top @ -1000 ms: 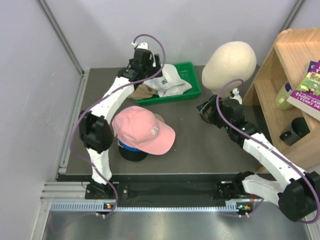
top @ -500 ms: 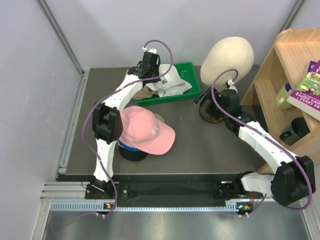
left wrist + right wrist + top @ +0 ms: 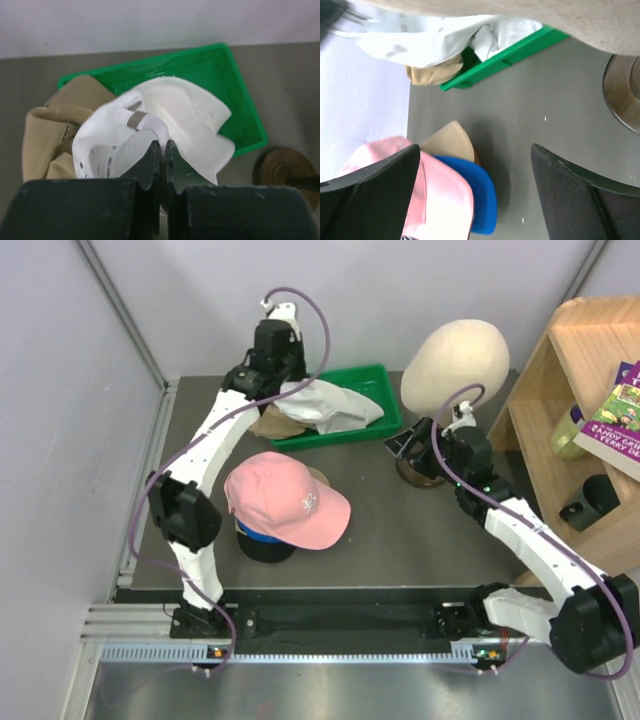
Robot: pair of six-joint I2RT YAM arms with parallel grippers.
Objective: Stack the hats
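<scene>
**Left gripper** point(image 3: 162, 150): jaws pressed together on a fold of a white hat point(image 3: 175, 115), close to its back strap. The hat hangs crumpled from that pinch above the green tray point(image 3: 240, 100). Whether any part of it touches the tray cannot be told. The khaki-brown hat point(image 3: 45, 130) lies in the tray just beside it, not held.

**Right gripper** point(image 3: 475, 150): fingers wide apart with nothing between them. It stands near the wooden stand point(image 3: 282, 167) that carries the cream mannequin head point(image 3: 457, 365).

**Stack:** it sits on the table point(image 3: 400, 530), well apart from the tray, on the near left.
- The pink hat point(image 3: 285, 502) sits uppermost, brim pointing right.
- Beneath it a blue hat point(image 3: 480, 200) and a tan hat point(image 3: 450, 142) each show a brim.
- A black hat point(image 3: 265, 548) is at the bottom.
- The order of blue and tan within the pile cannot be settled.

**Assessment:** four hats appear stacked and three are outstanding. One white hat is in hand but not yet carried over — it has to be moved across and set on the pink one. Another white hat still lies in the tray; the khaki-brown hat is untouched and would be taken from the tray last. The thin pinch on loose fabric may let the white hat land folded instead of seated.
</scene>
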